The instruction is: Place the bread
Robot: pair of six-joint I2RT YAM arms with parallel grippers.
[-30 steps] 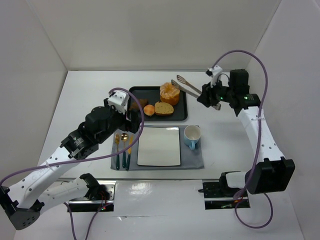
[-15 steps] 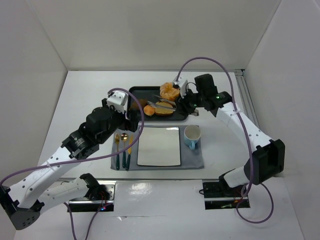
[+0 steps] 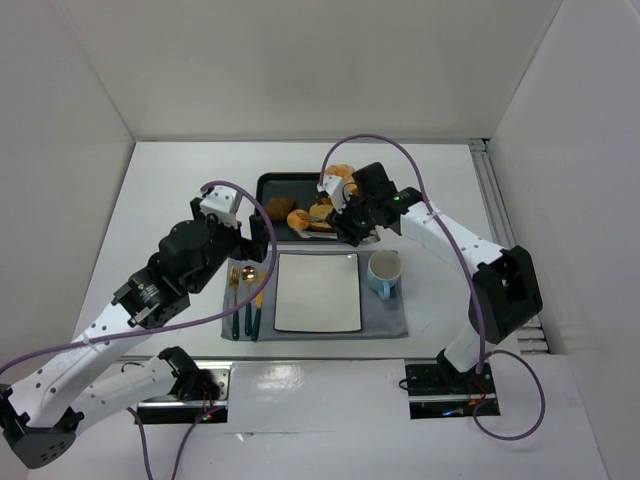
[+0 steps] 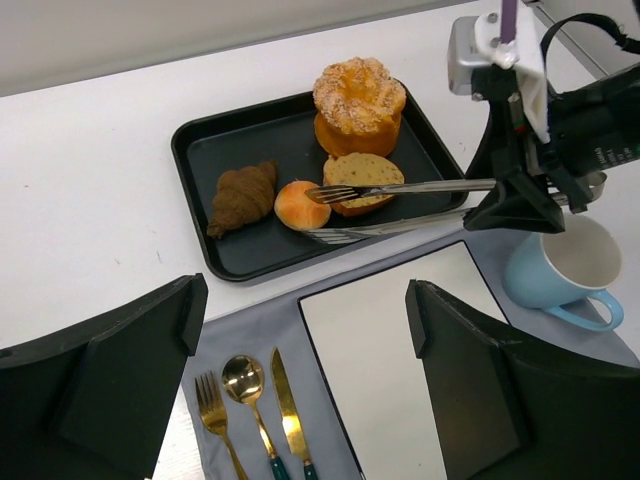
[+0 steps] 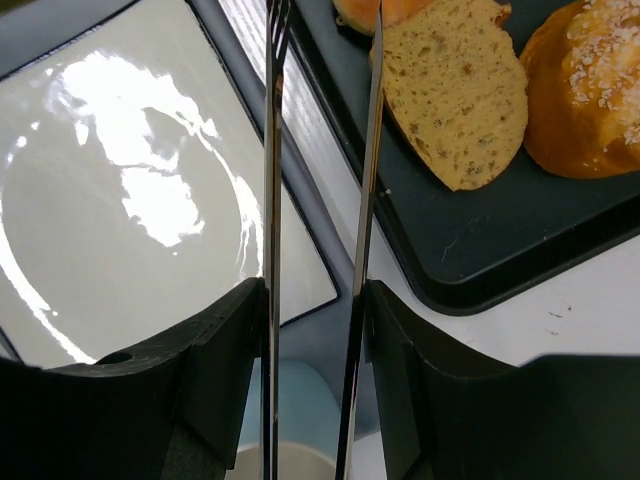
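Observation:
The bread (image 4: 300, 206), a small round golden-orange bun, lies in the black tray (image 4: 200, 150) between a brown croissant (image 4: 243, 197) and a pale bread slice (image 4: 360, 168). My right gripper (image 5: 313, 300) is shut on metal tongs (image 4: 400, 187), whose two arms stand apart. Their tips reach the bread (image 3: 297, 219), one at its upper right and one just in front; I cannot tell whether they touch it. In the right wrist view only the bread's edge (image 5: 360, 12) shows at the top. My left gripper (image 4: 305, 300) hangs open over the grey mat, holding nothing.
A large ridged orange pastry (image 4: 358, 100) stands at the tray's back. The white square plate (image 4: 400, 340) lies on the mat just in front of the tray, with a blue cup (image 4: 565, 265) to its right. Gold cutlery (image 4: 250, 400) lies to its left.
The right arm has swung left from the back right of the table, carrying the tongs over the tray to the bread. The left arm has drawn back slightly.

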